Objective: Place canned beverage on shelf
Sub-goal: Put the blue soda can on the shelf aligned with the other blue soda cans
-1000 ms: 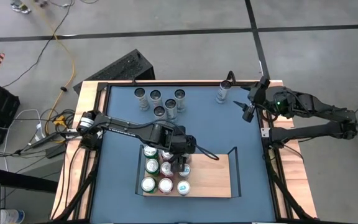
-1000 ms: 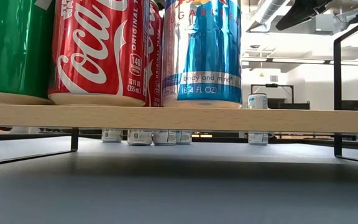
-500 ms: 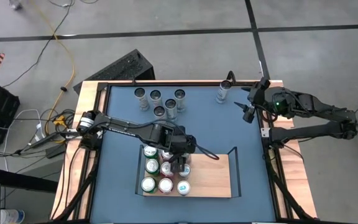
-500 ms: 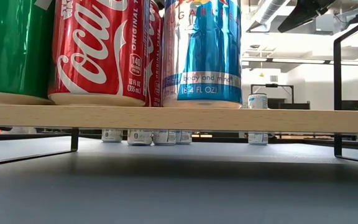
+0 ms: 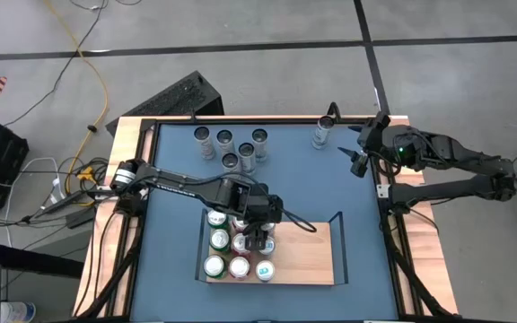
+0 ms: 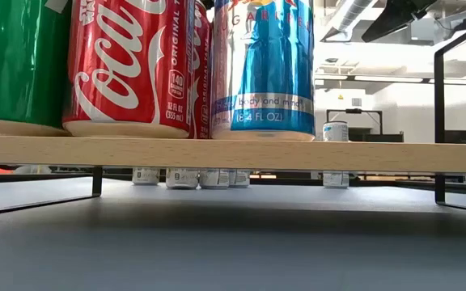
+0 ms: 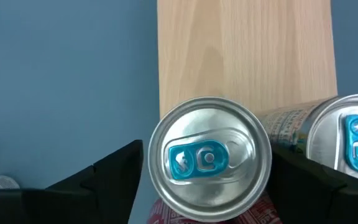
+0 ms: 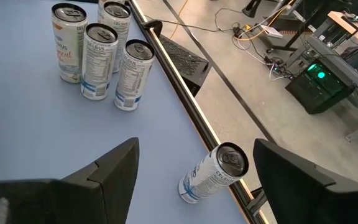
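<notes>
The shelf, a light-wood board on black rails, stands on the blue table's near middle and carries several upright cans on its left part. My left gripper hangs over them, pointing steeply down, open. Its fingers stand on either side of a silver can with a blue tab, which rests by its base on the board. A narrow gap shows beside one finger. From table height I see a green can, a red can and a blue-silver can on the board. My right gripper waits open at the far right. My left gripper's fingers flank the top of the silver can from above. One finger stands clear of its wall; whether the other finger touches it, I cannot tell.
A cluster of several slim cans stands at the table's far side, also in the right wrist view. A single can stands near the far right edge. The shelf's right half is bare wood.
</notes>
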